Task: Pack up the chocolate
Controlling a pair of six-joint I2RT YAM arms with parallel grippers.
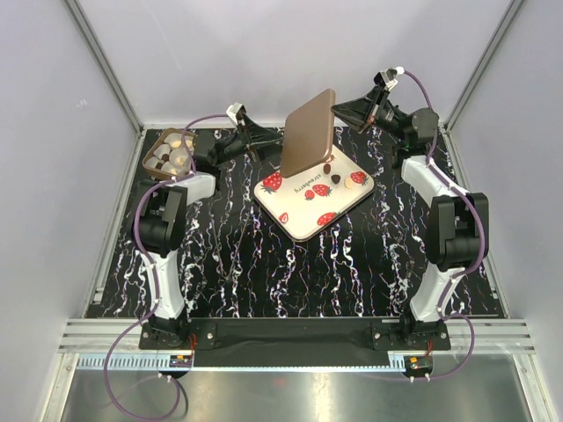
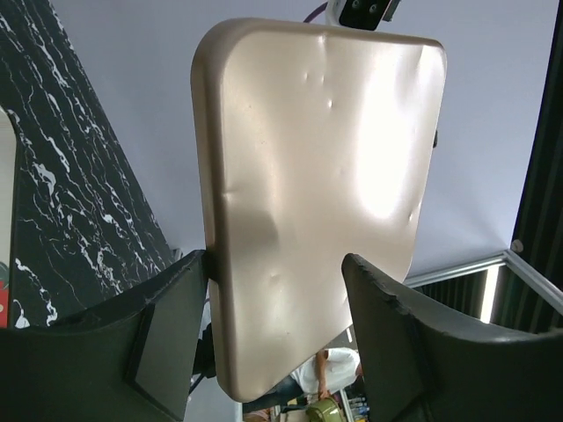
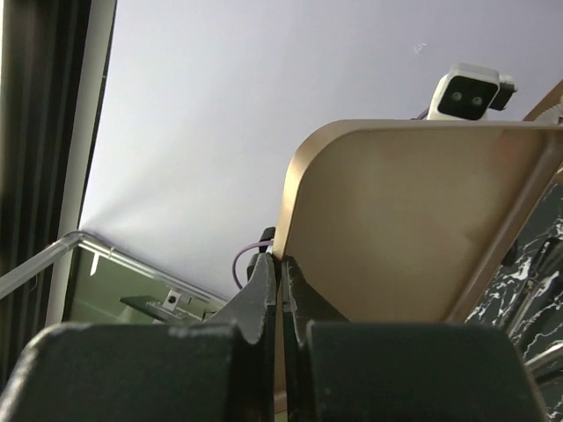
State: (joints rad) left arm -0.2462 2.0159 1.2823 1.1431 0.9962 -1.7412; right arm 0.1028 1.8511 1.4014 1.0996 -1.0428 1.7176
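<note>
The top camera looks down from above and behind the arm bases, showing the whole tabletop [image 1: 264,272]. Each wrist camera sits close behind its own fingers, tilted upward. The left end effector [image 2: 274,261] and right end effector [image 3: 280,274] views face opposite sides of the upright golden tray [image 1: 308,132], which appears in all three views.

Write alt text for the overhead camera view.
The right tool pinches a gold tray, tilted steeply over a strawberry-print tray holding a few chocolates. A brown box of white cups sits far left.
</note>
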